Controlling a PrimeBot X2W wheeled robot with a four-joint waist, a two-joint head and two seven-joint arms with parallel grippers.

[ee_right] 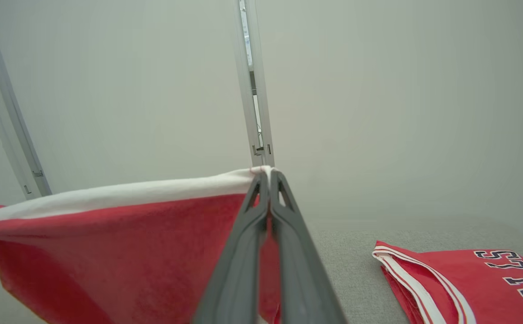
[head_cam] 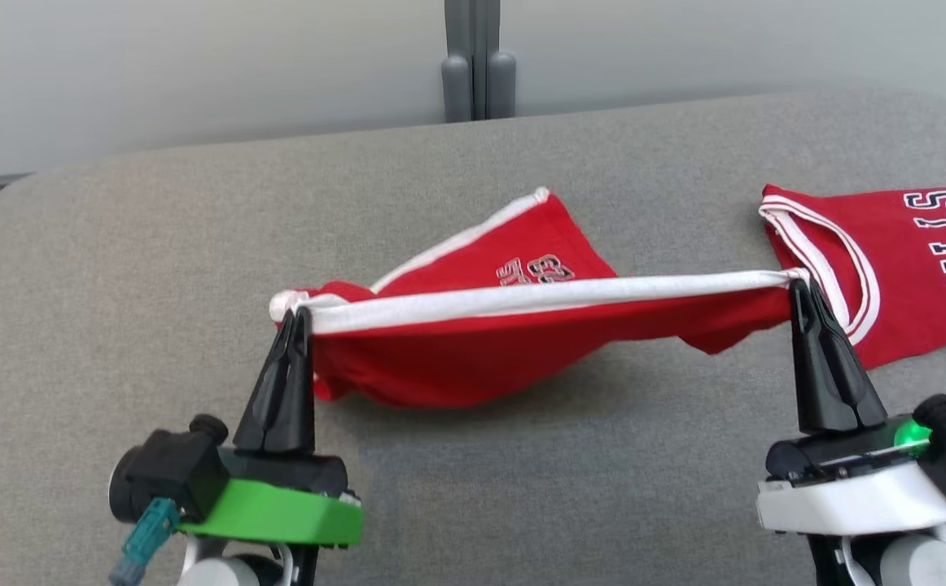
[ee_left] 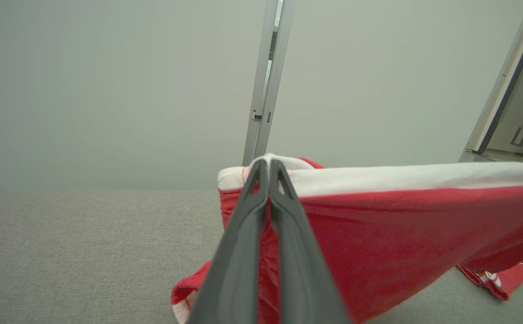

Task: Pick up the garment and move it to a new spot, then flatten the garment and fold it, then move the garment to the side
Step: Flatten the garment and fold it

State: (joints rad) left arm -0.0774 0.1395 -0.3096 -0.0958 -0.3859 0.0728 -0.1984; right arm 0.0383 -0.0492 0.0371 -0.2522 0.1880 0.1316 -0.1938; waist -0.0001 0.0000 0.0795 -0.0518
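The garment (head_cam: 457, 358) is a pair of red shorts with a white waistband, stretched taut between my two grippers above the grey surface (head_cam: 115, 268). My left gripper (head_cam: 298, 313) is shut on the waistband's left end. At the right end, my right gripper (head_cam: 803, 285) pinches the band the same way. The red body sags below the band and its far leg with printed lettering rests on the surface. From the left wrist, the gripper (ee_left: 268, 163) grips the white band of the garment (ee_left: 401, 234). The right wrist view has the gripper (ee_right: 268, 173) on the band, garment (ee_right: 131, 243) hanging leftward.
A folded red jersey (head_cam: 896, 260) with white trim and dark lettering lies at the right edge of the grey surface, close behind my right gripper; it also appears low right as the jersey (ee_right: 468, 283). A pale wall with a grey post (head_cam: 479, 61) stands behind.
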